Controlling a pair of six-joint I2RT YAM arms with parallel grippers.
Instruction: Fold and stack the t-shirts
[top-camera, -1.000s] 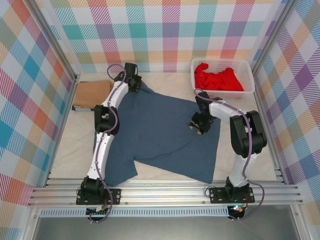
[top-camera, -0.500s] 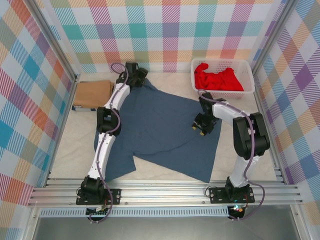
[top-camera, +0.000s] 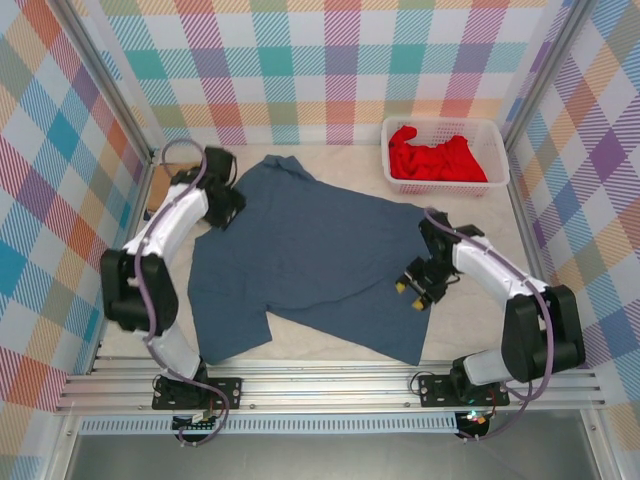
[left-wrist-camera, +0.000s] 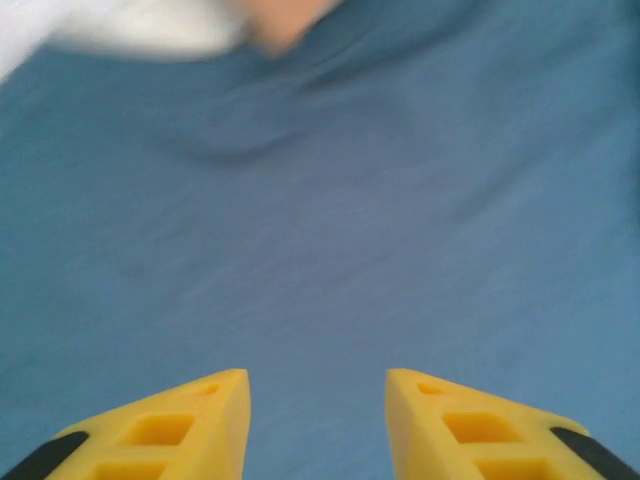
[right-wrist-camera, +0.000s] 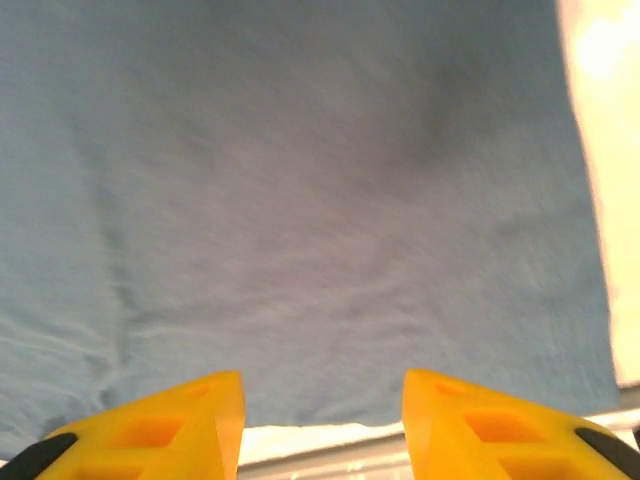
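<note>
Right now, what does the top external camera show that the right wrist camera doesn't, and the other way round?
Top external adds the red t-shirt heaped in the white basket, a bit of the tan t-shirt beside the left arm, and the whole outline of the slate blue t-shirt. Right wrist adds a close look at that shirt's edge against the pale table. Both share the slate blue t-shirt, spread out, and the right fingers, standing apart above it.

The slate blue t-shirt (top-camera: 310, 255) is plain. The red t-shirt (top-camera: 435, 157) is in a white basket (top-camera: 450, 187). The walls (top-camera: 340, 70) have bright checks.
</note>
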